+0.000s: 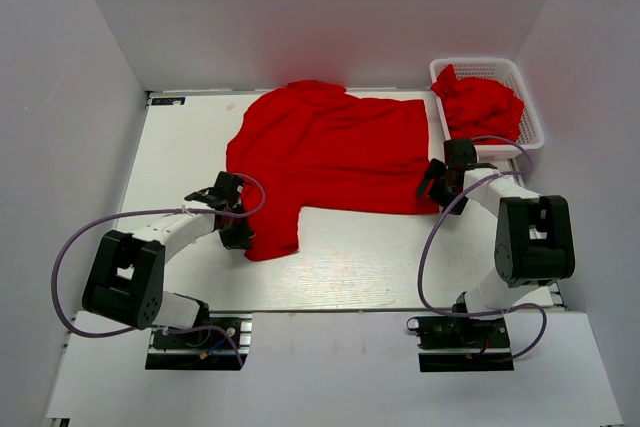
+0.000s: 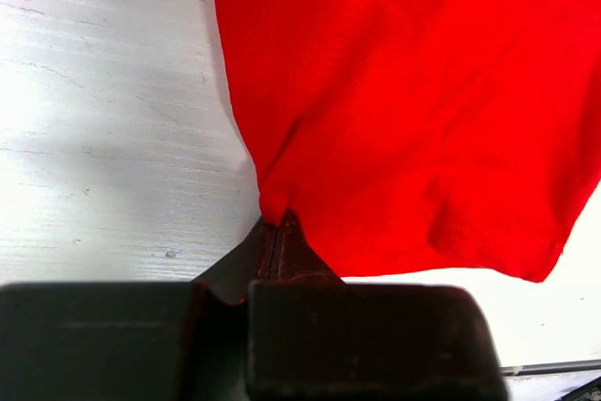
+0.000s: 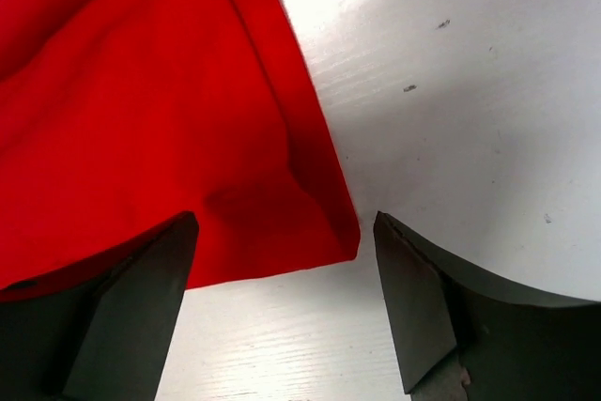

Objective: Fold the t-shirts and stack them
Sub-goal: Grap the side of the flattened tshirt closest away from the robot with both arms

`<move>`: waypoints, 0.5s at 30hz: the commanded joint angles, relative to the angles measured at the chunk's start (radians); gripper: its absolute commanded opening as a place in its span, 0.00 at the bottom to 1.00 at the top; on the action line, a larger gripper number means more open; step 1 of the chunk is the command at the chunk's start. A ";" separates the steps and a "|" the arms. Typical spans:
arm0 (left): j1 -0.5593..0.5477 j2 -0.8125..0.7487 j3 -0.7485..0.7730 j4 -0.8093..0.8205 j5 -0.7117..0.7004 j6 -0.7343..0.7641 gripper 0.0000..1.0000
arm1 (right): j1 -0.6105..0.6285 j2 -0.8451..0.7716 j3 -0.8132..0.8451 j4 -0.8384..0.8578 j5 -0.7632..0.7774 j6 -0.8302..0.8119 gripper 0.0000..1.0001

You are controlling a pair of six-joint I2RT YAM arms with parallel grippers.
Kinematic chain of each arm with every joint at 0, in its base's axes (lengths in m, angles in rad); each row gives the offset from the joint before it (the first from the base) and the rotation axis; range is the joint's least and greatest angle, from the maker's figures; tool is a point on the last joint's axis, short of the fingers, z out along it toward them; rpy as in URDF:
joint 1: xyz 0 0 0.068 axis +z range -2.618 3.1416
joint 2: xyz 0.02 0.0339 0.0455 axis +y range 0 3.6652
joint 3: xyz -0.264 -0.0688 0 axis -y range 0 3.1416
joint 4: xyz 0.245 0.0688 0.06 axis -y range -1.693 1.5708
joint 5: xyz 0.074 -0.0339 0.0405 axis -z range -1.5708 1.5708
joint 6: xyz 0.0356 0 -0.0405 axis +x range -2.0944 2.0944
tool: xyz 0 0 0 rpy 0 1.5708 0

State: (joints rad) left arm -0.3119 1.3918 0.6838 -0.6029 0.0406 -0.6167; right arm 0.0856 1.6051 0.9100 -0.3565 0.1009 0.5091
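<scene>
A bright red t-shirt [image 1: 330, 152] lies spread on the white table, one sleeve hanging toward the front left. My left gripper [image 1: 238, 230] is shut on the edge of that sleeve; in the left wrist view the cloth [image 2: 404, 110] is pinched at the closed tips [image 2: 279, 224]. My right gripper [image 1: 437, 184] is open at the shirt's front right corner. In the right wrist view that corner [image 3: 319, 232] lies between the spread fingers [image 3: 141, 298], not held. More red t-shirts [image 1: 483, 105] are bunched in the basket.
A white lattice basket [image 1: 530, 107] stands at the back right corner. White walls close in the table on three sides. Purple cables loop beside both arms. Bare table [image 1: 360, 257] shows in front of the shirt.
</scene>
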 commanded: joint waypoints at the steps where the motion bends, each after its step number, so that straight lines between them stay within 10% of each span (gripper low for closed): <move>1: -0.006 -0.002 0.025 -0.023 -0.007 0.011 0.00 | 0.002 0.004 -0.029 0.030 -0.016 0.022 0.81; 9: -0.006 0.007 0.025 -0.014 0.002 0.011 0.00 | 0.002 0.012 -0.099 0.073 -0.023 0.065 0.53; 10: -0.006 0.007 0.036 -0.014 0.002 0.011 0.00 | 0.002 0.018 -0.099 0.077 -0.020 0.063 0.22; 12: -0.006 0.007 0.046 -0.038 -0.007 0.011 0.00 | -0.001 0.029 -0.083 0.053 -0.015 0.072 0.00; 15: -0.006 -0.036 0.057 -0.107 0.004 0.011 0.00 | 0.003 -0.017 -0.094 -0.042 0.006 0.077 0.00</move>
State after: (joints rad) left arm -0.3119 1.3983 0.7071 -0.6441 0.0414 -0.6140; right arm 0.0853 1.6016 0.8474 -0.2825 0.0868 0.5705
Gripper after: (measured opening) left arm 0.030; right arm 0.012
